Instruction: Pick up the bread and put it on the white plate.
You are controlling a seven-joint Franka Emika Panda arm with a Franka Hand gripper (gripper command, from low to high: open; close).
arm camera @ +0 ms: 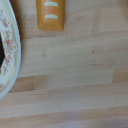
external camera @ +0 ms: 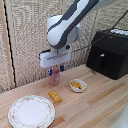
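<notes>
The bread (external camera: 55,96) is a small orange-brown block lying on the wooden table, just off the exterior view's right of the white plate (external camera: 31,111). In the wrist view the bread (arm camera: 50,15) shows two pale marks on top, with the plate's floral rim (arm camera: 9,55) beside it. My gripper (external camera: 56,70) hangs above and behind the bread, well clear of it. Its blue-tipped fingers (external camera: 50,73) stand apart and hold nothing. The fingers do not show in the wrist view.
A small white bowl (external camera: 77,85) with yellow-orange food sits to the exterior view's right of the bread. A pinkish upright object (external camera: 55,78) stands behind the gripper and the bread. A black appliance (external camera: 107,52) stands at the back right, with a woven wall behind.
</notes>
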